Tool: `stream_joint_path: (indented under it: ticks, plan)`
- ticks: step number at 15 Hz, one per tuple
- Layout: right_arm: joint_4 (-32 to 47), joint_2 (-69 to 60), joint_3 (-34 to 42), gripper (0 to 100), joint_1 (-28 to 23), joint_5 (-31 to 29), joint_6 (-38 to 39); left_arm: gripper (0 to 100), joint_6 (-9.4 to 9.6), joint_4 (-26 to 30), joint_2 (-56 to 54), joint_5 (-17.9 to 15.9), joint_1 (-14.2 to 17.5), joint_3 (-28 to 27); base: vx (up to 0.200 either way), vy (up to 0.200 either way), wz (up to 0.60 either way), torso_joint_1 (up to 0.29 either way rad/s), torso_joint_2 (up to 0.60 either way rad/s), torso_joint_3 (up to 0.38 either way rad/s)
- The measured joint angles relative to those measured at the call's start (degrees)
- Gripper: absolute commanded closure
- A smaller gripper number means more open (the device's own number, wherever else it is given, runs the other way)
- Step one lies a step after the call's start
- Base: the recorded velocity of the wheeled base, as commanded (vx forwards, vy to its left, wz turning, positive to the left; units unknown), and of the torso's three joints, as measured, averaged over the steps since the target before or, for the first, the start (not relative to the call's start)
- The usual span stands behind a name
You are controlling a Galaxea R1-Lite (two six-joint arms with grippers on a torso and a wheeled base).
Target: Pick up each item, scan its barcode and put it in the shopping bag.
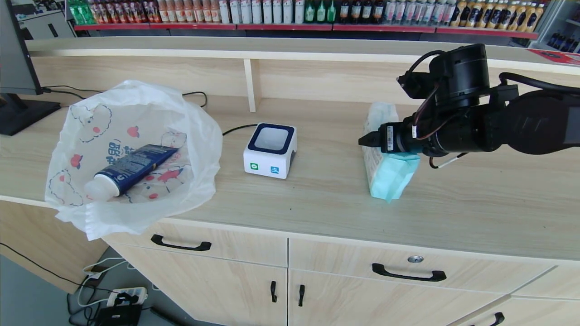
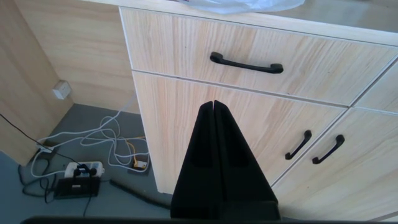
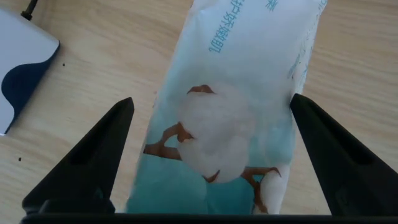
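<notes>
You have 1 tube (image 1: 131, 168) in the shopping bag (image 1: 199, 136) at the scanner's (image 1: 270, 149) 9 o'clock; the tissue pack (image 1: 385, 176) at 3 o'clock is left, right gripper (image 1: 365, 140) jaws spread astride it, left gripper (image 2: 214, 107) jaws pressed together.

The right gripper (image 1: 368, 139) covers the middle of the tissue pack (image 1: 389, 179) toward the counter's (image 1: 317, 199) right end. In the right wrist view both ends of the pack and part of the scanner (image 3: 25, 68) are cut off by the frame. At the counter's left end the monitor (image 1: 16, 59) is cut off too.
</notes>
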Motion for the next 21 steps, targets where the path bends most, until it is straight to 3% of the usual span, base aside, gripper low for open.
stream_joint_path:
  ticks: [4, 15, 16, 21]
  plan:
    - [7.5, 0.0, -1.7, 0, -0.6, -0.1, 0.1, 100, 0.0, 0.0, 0.0, 0.0, 0.0, 0.0, 0.0, 0.0, 0.0, 0.0, 0.0, 0.0]
    - [8.0, 3.3, -6.2, 0, -0.7, -4.1, 0.1, 100, -0.04, 0.0, 0.0, 0.0, 0.0, 0.0, 0.0, 0.0, 0.0, 0.0, 0.0, 0.0]
    - [8.1, 3.4, -6.2, 100, -0.7, -4.3, 0.1, 100, -0.04, 0.0, 0.0, 0.0, 0.0, 0.0, 0.0, 0.0, 0.0, 0.0, 0.0, 0.0]
    - [8.0, 3.5, -6.2, 100, -0.7, -4.4, 0.1, 100, -0.02, 0.0, 0.0, 0.0, 0.0, 0.0, 0.0, 0.0, 0.0, 0.0, 0.0, 0.0]
